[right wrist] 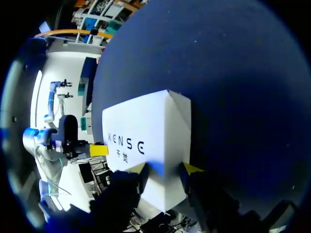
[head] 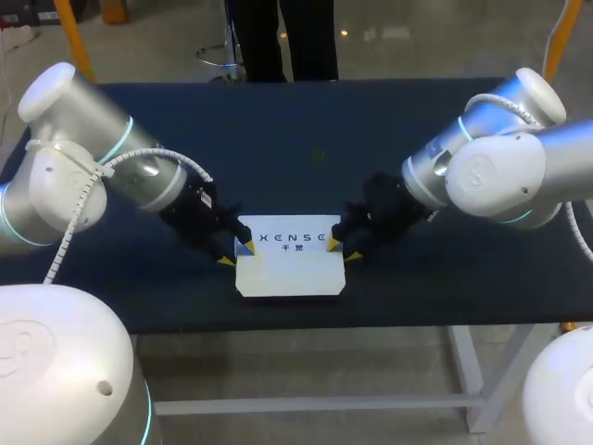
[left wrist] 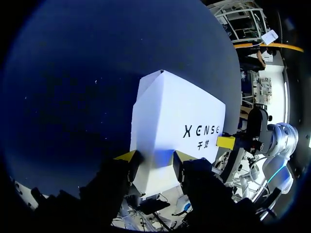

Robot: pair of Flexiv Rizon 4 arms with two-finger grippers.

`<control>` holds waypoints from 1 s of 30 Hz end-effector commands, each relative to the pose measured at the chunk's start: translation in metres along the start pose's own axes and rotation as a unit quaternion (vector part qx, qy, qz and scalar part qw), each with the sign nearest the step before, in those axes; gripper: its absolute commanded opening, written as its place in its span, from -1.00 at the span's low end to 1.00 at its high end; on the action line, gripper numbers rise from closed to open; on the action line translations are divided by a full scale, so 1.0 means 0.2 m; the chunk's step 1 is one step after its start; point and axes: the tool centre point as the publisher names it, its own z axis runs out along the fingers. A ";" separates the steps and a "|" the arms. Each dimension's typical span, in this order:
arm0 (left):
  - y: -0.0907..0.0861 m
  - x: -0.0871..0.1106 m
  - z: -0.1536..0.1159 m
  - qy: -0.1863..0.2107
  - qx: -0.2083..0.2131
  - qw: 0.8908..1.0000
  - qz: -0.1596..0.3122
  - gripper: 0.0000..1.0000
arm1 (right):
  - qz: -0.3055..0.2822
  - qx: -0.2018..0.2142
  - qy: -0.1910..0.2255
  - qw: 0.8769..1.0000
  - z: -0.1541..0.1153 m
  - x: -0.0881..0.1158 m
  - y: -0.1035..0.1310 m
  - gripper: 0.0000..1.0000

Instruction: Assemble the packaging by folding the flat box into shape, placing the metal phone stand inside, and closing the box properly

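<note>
A white box (head: 289, 269) with dark print on its top lies flat and closed near the front edge of the table. My left gripper (head: 235, 253) stands open astride the box's left edge, one tip over the top face and the other just outside the side wall. In the left wrist view the box (left wrist: 180, 111) runs out ahead from between the fingers of the left gripper (left wrist: 154, 156). My right gripper (head: 341, 250) is open astride the box's right edge in the same way. In its own wrist view the box (right wrist: 146, 131) lies between the fingers of the right gripper (right wrist: 165, 168). No metal phone stand shows.
The dark blue table (head: 306, 148) stretches bare behind and to both sides of the box. The box's front side lies close to the table's front edge (head: 296, 326). Each wrist view shows the other arm's yellow tip (left wrist: 226, 142) (right wrist: 98, 149) at the box's far side.
</note>
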 end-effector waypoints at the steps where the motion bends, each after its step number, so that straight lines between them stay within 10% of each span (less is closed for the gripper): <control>1: -0.01 0.03 0.01 -0.002 -0.003 1.000 -0.001 -0.01 | 0.002 0.009 0.002 1.000 0.00 0.01 0.02 -0.05; 30: -0.02 0.06 -0.02 -0.013 -0.026 0.999 -0.021 0.03 | 0.025 0.032 0.001 0.999 -0.05 0.03 0.05 -0.04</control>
